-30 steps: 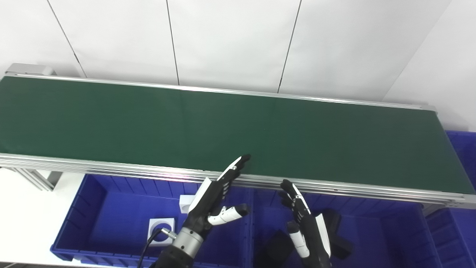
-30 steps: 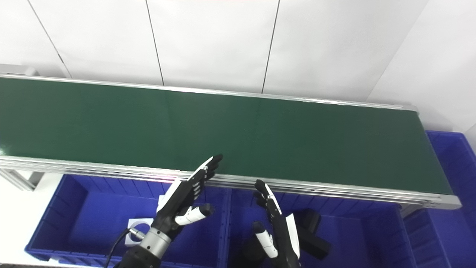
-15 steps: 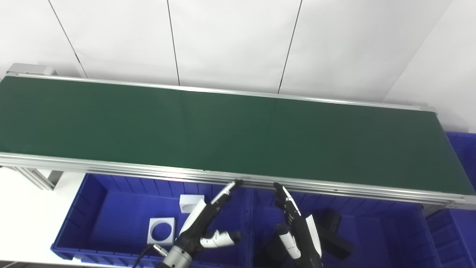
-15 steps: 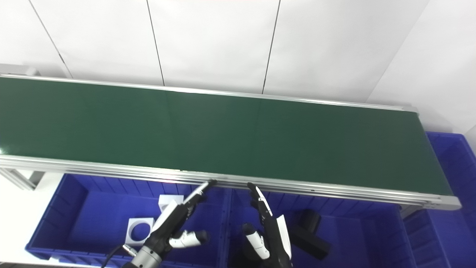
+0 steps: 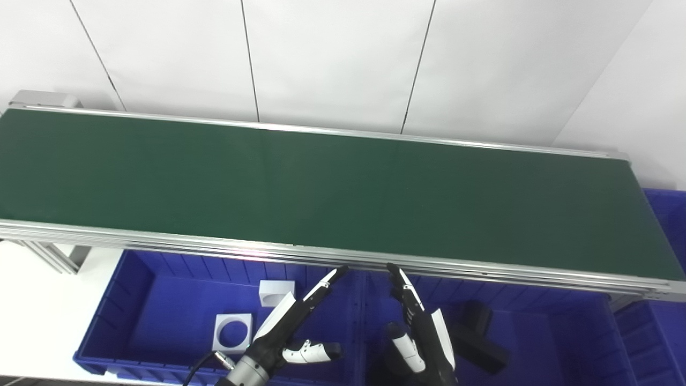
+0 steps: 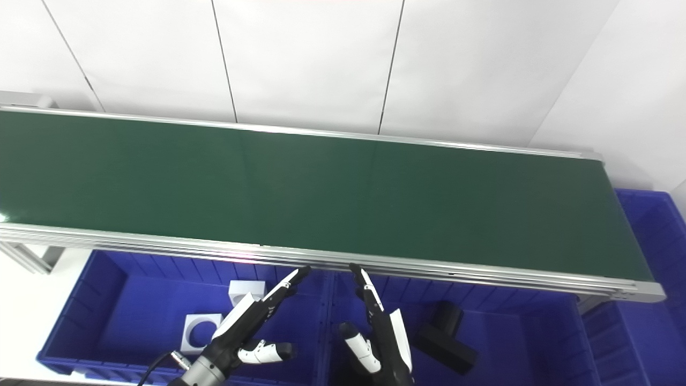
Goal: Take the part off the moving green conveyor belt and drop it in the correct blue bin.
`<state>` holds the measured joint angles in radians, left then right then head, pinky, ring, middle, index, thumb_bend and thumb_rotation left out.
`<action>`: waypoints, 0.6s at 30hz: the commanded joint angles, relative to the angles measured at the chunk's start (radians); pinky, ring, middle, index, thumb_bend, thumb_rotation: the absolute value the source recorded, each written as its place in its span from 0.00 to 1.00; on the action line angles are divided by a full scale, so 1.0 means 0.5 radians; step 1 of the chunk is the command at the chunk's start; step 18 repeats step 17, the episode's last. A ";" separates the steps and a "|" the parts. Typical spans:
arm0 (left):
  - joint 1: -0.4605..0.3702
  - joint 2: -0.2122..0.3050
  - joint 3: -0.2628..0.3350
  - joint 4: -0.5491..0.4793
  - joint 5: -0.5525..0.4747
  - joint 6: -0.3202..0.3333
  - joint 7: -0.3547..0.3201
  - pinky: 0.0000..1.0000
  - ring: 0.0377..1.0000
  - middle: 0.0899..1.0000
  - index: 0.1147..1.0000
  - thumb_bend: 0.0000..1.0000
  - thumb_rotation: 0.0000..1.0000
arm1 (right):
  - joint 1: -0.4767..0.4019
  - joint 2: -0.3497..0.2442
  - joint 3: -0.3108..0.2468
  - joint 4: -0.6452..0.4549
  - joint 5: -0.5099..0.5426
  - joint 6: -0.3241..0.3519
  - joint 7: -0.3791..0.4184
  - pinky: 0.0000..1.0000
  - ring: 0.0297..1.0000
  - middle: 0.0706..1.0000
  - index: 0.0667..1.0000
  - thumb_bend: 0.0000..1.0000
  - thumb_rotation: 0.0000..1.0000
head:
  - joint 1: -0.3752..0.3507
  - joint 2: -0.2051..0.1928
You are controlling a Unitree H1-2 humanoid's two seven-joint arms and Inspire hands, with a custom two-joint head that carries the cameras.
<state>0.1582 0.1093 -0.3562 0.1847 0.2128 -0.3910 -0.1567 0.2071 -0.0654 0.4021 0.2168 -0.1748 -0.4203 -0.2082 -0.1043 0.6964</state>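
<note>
The green conveyor belt [image 5: 332,187] runs across the view with no part on it. My left hand [image 5: 286,327] hovers open over the left blue bin [image 5: 134,289], fingers stretched toward the belt's near rail and thumb out to the right. My right hand [image 5: 423,332] is open too, fingers pointing up over the middle blue bin [image 5: 552,343]. Neither hand holds anything. Two white parts lie in the left bin: a square with a round hole [image 5: 232,332] and a smaller block [image 5: 276,292]. A black part [image 5: 479,343] lies in the middle bin.
The belt's aluminium near rail [image 5: 161,241] stands just beyond my fingertips. Another blue bin [image 5: 667,214] sits at the belt's right end, and runs on to the lower right. A white wall rises behind the belt.
The left hand has come back and down a little from over the belt's near edge to the rail. The left hand dropped the most; both stayed open.
</note>
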 commanded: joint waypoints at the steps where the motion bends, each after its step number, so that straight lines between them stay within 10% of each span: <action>1: -0.008 -0.040 0.013 -0.083 -0.043 -0.021 0.005 0.99 1.00 1.00 0.97 0.89 0.83 | -0.020 0.023 0.012 -0.021 -0.021 -0.099 -0.007 0.92 0.95 0.96 0.94 0.81 0.95 | -0.009 0.005; 18: -0.036 0.083 0.160 -0.081 -0.347 -0.058 -0.174 1.00 1.00 1.00 0.96 0.90 0.85 | -0.073 0.233 0.011 0.107 -0.272 -0.094 -0.090 0.98 0.98 0.97 0.95 0.88 0.99 | -0.732 0.059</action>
